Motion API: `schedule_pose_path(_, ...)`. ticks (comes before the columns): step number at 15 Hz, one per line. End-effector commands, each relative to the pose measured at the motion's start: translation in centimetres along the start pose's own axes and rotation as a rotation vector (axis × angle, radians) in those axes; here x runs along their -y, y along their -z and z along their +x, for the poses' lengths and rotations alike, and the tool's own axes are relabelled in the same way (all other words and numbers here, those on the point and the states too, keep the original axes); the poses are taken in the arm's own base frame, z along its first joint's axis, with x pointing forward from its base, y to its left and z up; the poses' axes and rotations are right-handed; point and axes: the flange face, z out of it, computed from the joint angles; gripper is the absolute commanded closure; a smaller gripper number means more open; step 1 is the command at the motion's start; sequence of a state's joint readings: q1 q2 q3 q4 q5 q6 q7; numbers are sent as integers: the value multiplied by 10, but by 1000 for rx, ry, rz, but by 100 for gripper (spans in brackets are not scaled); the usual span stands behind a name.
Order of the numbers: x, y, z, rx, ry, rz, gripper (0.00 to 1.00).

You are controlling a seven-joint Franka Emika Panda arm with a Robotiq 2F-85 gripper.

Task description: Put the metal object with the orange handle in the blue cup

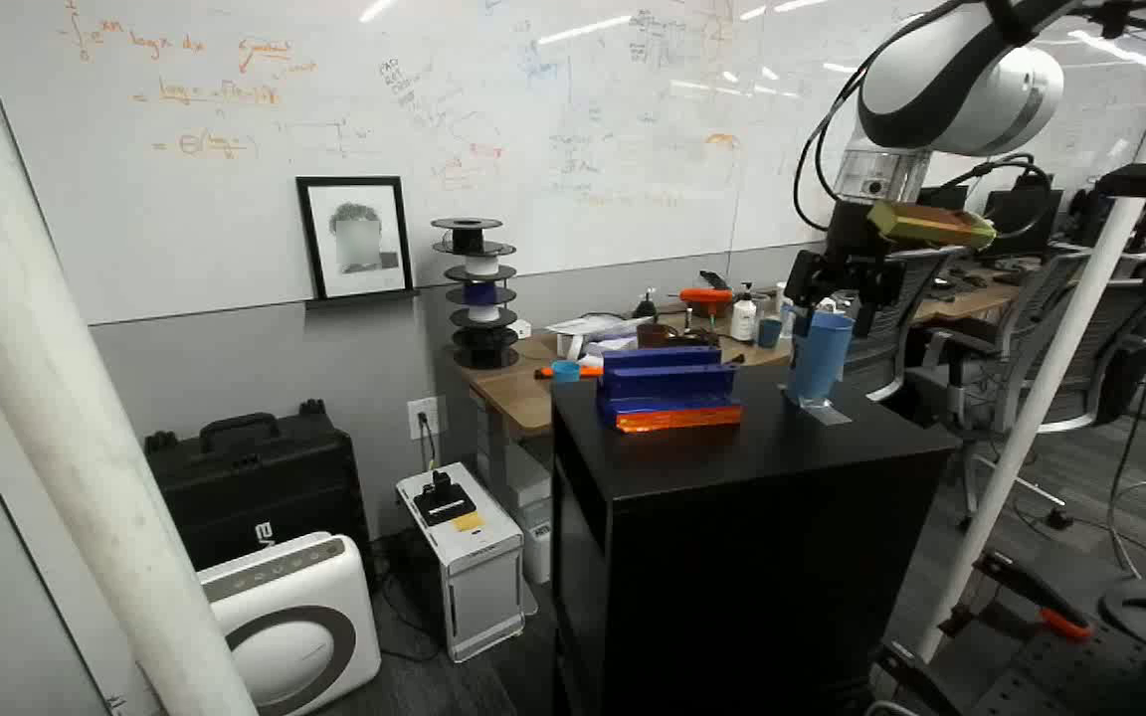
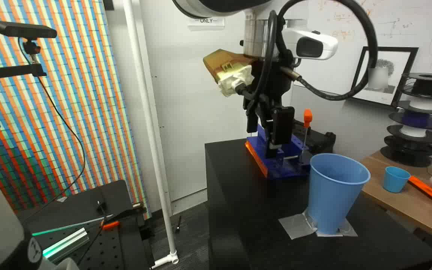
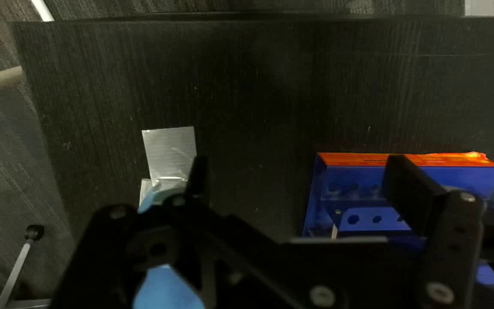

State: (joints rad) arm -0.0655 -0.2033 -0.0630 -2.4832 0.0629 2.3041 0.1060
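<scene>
The metal object with the orange handle [image 2: 308,117] stands upright, handle up, at the end of the dark-blue box nearest the cup. Its handle is hidden in the wrist view. The blue cup [image 2: 334,198] stands upright, taped to the black cabinet top. The cup also shows in an exterior view [image 1: 822,363] and, mostly hidden by the gripper, in the wrist view [image 3: 167,289]. My gripper [image 3: 299,180] is open and empty, pointing down above the cabinet between cup and box. It shows in both exterior views [image 1: 834,310] [image 2: 267,135], apart from the tool.
The dark-blue box [image 1: 672,383] with an orange front strip sits on the black cabinet [image 1: 732,462]. Grey tape [image 2: 294,225] surrounds the cup's base. A wooden desk [image 1: 523,398] with bottles, spools [image 1: 478,298] and a small blue cup [image 2: 396,180] stands behind.
</scene>
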Motion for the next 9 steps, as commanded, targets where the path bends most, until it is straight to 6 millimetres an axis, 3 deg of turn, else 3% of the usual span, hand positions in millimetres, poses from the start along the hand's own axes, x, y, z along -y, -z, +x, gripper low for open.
schedule_pose_path(1,0,2,1,-3,0,0,0)
schedule_pose_path(6,1,6,4,-13,1,2,0)
schedule_pose_path(9,11,17,24,4,100,-13,0)
